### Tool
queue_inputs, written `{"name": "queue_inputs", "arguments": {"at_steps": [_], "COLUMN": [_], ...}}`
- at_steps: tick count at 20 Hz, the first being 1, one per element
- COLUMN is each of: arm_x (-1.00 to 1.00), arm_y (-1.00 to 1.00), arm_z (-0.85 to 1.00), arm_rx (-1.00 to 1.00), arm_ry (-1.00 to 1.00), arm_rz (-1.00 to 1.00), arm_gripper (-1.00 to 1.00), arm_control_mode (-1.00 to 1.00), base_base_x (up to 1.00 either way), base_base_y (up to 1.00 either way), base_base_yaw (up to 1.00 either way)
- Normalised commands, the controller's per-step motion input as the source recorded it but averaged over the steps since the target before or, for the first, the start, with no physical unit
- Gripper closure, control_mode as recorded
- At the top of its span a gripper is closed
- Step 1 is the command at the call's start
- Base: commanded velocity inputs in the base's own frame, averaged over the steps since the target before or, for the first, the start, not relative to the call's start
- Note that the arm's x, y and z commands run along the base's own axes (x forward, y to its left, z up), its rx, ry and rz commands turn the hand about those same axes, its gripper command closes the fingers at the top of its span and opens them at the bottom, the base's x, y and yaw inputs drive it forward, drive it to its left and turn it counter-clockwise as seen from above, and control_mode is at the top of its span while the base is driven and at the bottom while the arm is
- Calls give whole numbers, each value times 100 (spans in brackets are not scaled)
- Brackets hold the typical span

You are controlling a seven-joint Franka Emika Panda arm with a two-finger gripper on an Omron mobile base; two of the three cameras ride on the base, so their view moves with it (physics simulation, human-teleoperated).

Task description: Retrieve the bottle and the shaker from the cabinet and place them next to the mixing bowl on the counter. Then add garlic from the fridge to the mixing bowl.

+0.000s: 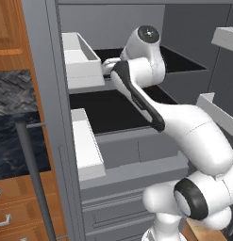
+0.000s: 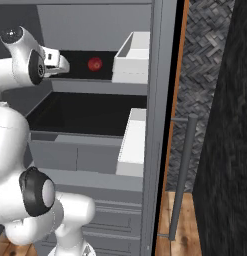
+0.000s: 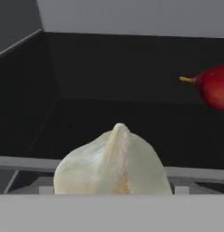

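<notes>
Looking along your hand, the garlic [image 3: 113, 165] sits bottom centre, tip upward, jaws closed around it

The garlic [image 3: 112, 165] looks papery and matt, the red fruit [image 3: 215, 86] smooth, perhaps faintly glossy.

Simulated kitchen — open fridge [image 1: 137, 155] shelves, door bins [image 2: 132, 57], wooden drawers [image 1: 14, 207], dark tiled backsplash [image 2: 205, 60]

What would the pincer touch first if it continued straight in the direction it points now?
It already touches the garlic bulb, which it holds close in the hand view. The red fruit lies off to the side and farther back, out of that line, though depth is hard to judge.
</notes>
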Motion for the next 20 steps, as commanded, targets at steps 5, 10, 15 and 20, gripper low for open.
{"name": "queue_inputs", "arguments": {"at_steps": [5, 10, 15, 20], "arm_x": [-100, -100, -100, -99], "arm_y": [0, -3, -19, -52], "arm_z": [41, 63, 24, -19], "arm_rx": [3, 9, 8, 4], "arm_ry": [-13, -1, 0, 5], "arm_rz": [0, -3, -3, -8], "arm_gripper": [100, 100, 100, 100], "arm_control_mode": [-100, -100, -100, -100], "base_base_x": [0, 0, 0, 0], "base_base_y": [0, 0, 0, 0], "base_base_yaw": [0, 0, 0, 0]}}
